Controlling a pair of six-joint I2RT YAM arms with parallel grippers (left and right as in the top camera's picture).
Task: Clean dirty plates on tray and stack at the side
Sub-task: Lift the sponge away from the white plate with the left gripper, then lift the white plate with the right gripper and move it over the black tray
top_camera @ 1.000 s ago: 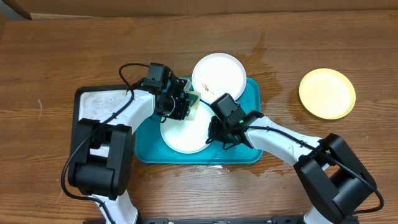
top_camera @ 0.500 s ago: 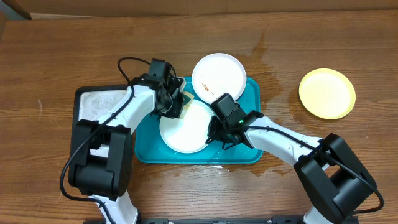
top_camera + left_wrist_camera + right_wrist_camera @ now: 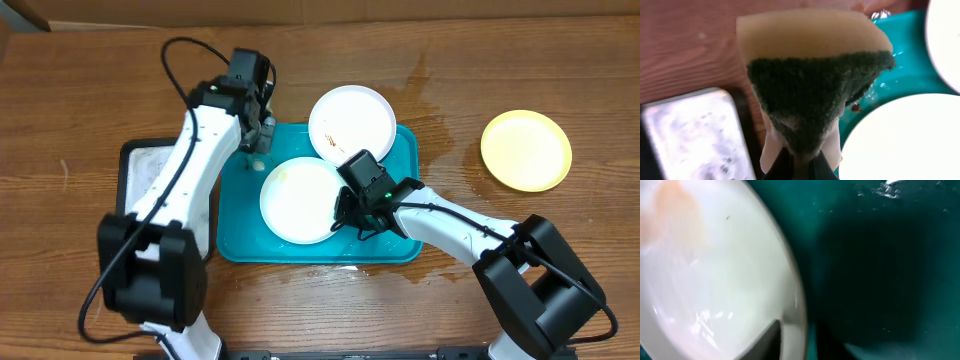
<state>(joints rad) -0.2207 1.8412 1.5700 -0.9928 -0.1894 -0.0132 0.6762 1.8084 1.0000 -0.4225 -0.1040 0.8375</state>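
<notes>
Left hand (image 3: 257, 135) (clenched on sponge (image 3: 815, 85)) has lifted off the plate (image 3: 295, 200); right hand (image 3: 342, 217) is open around its rim.

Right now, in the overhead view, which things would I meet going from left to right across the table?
Black-rimmed tray → teal tray → yellow plate.

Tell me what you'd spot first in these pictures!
The big teal-blue rectangular plastic tray sits mid wooden table, carrying a near round white plate and a far round white plate. A pale yellow round plate lies alone on the wood at the right. The left gripper pinches a yellow-and-green sponge by the tray's far left corner.
</notes>
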